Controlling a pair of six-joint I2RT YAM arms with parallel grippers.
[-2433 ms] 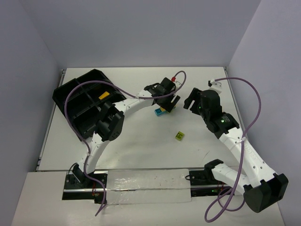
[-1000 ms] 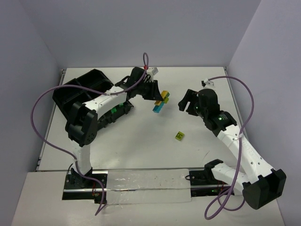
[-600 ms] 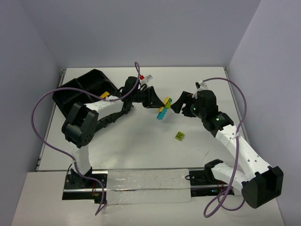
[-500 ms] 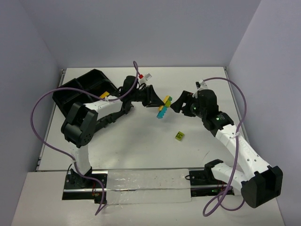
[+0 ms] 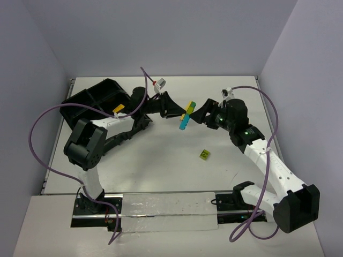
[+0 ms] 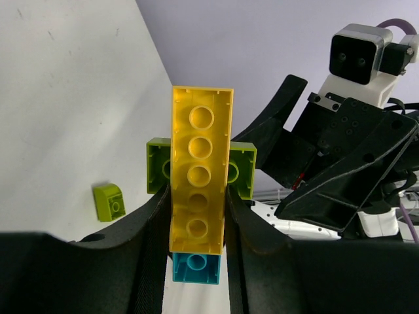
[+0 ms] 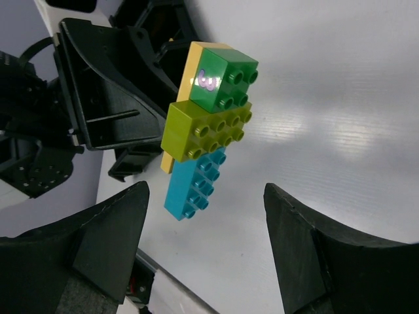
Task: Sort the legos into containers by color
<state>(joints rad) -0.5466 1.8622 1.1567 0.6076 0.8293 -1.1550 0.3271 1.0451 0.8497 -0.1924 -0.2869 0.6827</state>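
- The left gripper is clenched on a stuck-together brick stack of small studded plastic pieces. It holds the stack in the air over the far middle of the white table, well apart from the black plastic compartment tray at the far left.
- Its fingers pinch only the two long sides of the long yellow brick. The lime green brick, the dark green brick and the cyan brick hang on by their studs alone.
- The right gripper is released, jaws spread wide. It faces the stack from the right, just beside it, and holds nothing.
- The likely step is pulling one brick off in mid-air. If the right jaws close across two colours at once, a mixed pair would come away and the sort gains nothing.
- A sideways tug could twist the yellow brick out of the narrow left pinch, and the whole stack would drop to the table.
- A brick that pops free suddenly would fall far from the tray and may bounce off somewhere awkward.
- The two grippers are nearly nose to nose, so a small overshoot by the right one would knock the left fingers or shove the stack askew.
- A loose lime green brick lies on the table nearer and to the right, unsorted.
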